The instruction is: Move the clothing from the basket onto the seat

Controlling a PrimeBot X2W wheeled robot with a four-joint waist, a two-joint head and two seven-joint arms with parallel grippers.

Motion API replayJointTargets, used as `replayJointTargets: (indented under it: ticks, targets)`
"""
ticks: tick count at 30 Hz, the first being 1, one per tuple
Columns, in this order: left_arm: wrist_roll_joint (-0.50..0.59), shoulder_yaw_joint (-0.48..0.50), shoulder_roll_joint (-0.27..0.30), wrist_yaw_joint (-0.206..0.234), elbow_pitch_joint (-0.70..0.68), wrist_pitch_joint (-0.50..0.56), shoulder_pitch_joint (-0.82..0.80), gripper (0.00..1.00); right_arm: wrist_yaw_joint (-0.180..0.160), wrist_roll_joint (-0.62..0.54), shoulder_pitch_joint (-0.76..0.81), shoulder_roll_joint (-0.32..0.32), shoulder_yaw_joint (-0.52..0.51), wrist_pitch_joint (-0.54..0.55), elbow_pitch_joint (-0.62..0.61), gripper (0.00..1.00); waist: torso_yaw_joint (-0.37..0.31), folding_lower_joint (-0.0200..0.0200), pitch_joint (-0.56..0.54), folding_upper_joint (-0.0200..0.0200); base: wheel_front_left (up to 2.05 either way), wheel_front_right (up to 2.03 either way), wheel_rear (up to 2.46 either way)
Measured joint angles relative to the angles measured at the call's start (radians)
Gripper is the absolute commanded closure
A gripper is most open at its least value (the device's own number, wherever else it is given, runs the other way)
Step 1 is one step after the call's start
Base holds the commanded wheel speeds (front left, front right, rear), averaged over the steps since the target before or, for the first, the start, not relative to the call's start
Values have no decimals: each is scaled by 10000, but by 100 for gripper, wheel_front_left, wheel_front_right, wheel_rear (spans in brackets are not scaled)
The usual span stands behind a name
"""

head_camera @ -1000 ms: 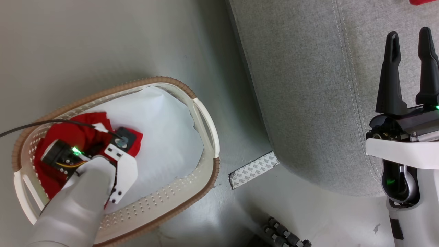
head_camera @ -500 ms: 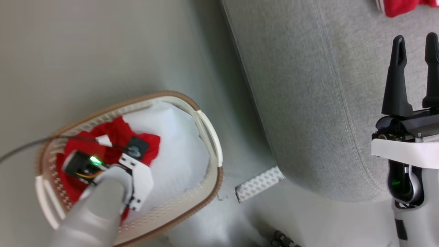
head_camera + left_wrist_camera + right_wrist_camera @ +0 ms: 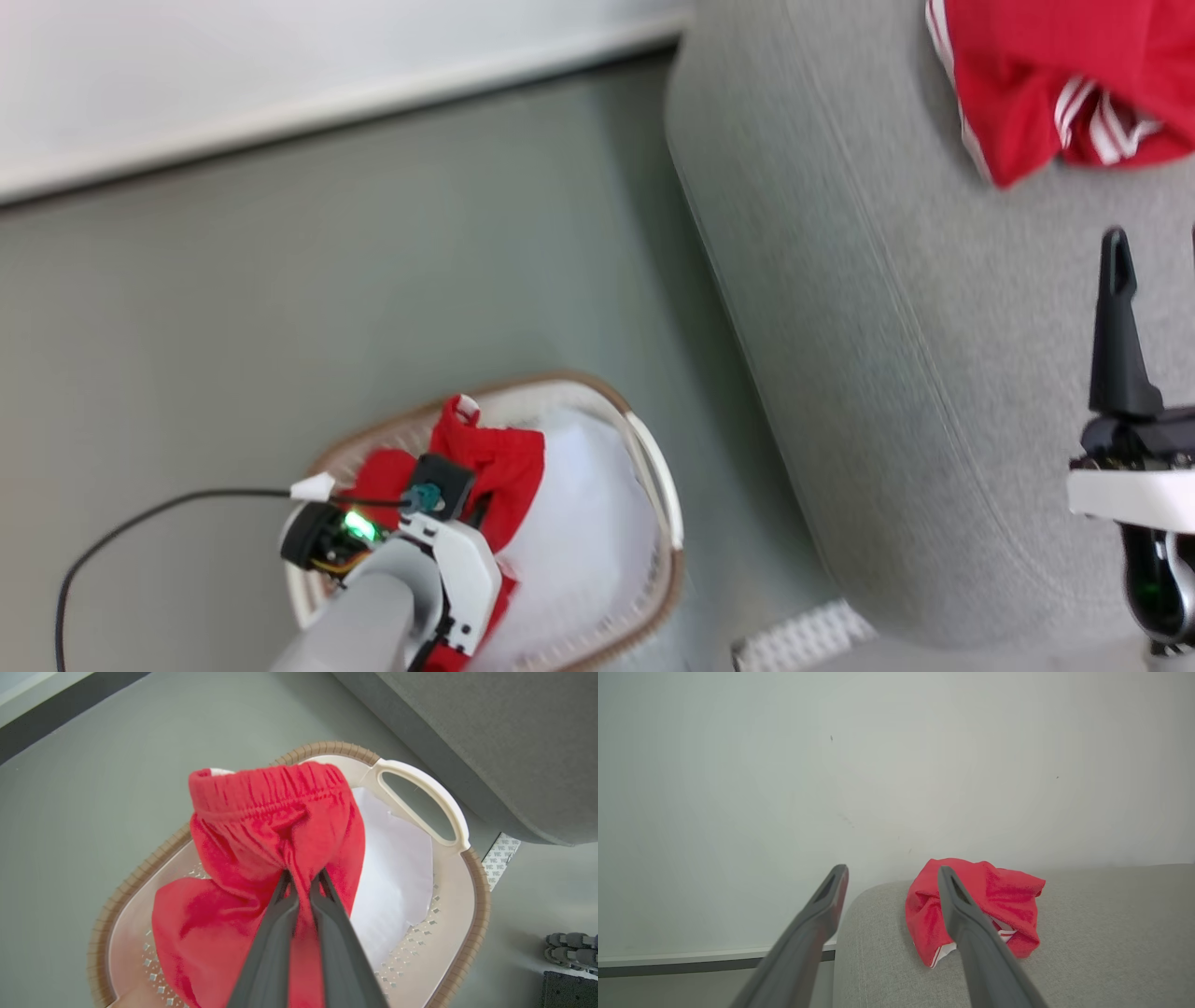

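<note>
Two garments: held garment [image 3: 275, 826] pinched in my left gripper [image 3: 301, 884] over basket [image 3: 420, 772]; second garment [image 3: 1046, 84] on seat [image 3: 840, 280], far right; right gripper [image 3: 892, 871] spread, empty.

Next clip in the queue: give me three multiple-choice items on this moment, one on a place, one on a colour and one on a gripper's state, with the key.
1. Where does the loose garment lie?
A) on the sofa
B) on the floor
C) on a shelf

2. The rim band of the basket is:
A) blue
B) brown
C) black

3. The left gripper is:
A) wide open
B) shut on a cable
C) shut on the held garment

Key: 1 A, it rests on the grey cushion in the head and right wrist views. 2 B, the ribbed band is brown in the left wrist view. 3 C, its fingers pinch red fabric between them.
</note>
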Motion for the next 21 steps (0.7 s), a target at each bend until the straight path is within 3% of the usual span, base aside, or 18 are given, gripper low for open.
replayJointTargets:
  ticks: [11, 21]
  targets:
    - [-2119, -587, -65, -182, -3116, -188, 1155, 100, 0, -38, 1379, -545, -222, 0, 221, 0, 1530, -2, -2410, 0, 0, 0, 0]
    - [-2303, -234, -65, -165, -5714, -190, 1618, 100, 0, -36, 2198, -633, -265, -2, 355, 0, 2772, -2, -3998, 0, 0, 0, 0]
